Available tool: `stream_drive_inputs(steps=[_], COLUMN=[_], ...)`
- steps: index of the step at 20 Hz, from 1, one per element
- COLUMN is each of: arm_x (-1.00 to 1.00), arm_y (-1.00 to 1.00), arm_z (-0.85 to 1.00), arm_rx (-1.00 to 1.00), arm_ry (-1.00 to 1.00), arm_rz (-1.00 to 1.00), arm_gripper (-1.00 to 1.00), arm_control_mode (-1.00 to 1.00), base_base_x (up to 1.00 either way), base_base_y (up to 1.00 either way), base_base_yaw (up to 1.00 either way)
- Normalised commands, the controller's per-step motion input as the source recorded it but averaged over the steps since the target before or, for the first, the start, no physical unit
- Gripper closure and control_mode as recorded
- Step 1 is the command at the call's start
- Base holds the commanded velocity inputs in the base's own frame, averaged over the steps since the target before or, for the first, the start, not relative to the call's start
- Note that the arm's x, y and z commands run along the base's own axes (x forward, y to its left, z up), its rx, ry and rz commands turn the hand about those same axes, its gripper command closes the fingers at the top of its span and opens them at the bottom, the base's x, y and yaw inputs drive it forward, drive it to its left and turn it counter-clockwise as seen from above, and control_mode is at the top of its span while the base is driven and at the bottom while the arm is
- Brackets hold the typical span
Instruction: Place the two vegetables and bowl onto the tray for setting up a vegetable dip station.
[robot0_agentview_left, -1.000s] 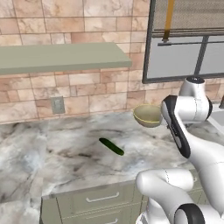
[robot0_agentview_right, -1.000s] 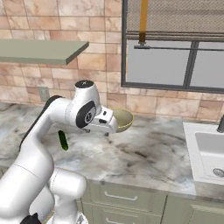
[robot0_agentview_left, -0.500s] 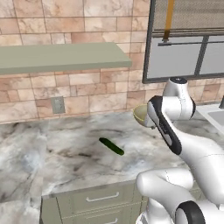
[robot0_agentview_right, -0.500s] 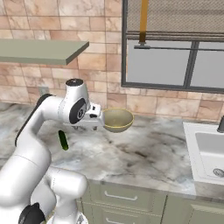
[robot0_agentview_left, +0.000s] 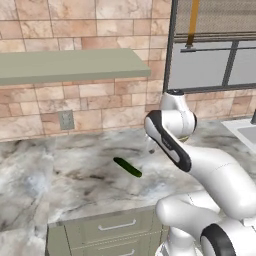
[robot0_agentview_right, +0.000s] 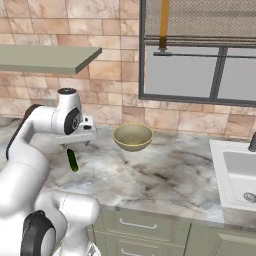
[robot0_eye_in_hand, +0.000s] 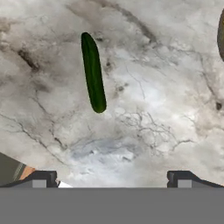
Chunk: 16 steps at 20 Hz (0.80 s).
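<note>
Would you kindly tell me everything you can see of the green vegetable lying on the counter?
The green vegetable is a slim, dark green, glossy cucumber-like piece with rounded ends and no visible stem. It lies flat on the marbled grey counter, apart from the bowl. Nothing touches it; the hand hovers open above it.
</note>
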Motion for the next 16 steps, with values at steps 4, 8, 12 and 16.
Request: stream_drive_inputs(steps=[4,8,12,16], arm_x=[0.00,0.00,0.11,0.36], arm_y=[0.60,0.54,0.38,0.07], arm_z=[-0.40,-0.40,-0.35,-0.17], arm_rx=[0.00,0.00,0.00,0.00], arm_ry=[0.04,0.02,0.00,0.00], arm_rz=[0.11,0.04,0.01,0.00], arm_gripper=[-1.00,-1.00,-1.00,-1.00], arm_control_mode=[-1.00,-1.00,-1.00,-1.00], base_base_x=[0.00,0.00,0.00,0.00], base_base_y=[0.00,0.00,0.00,0.00], base_base_yaw=[0.00,0.00,0.00,0.00])
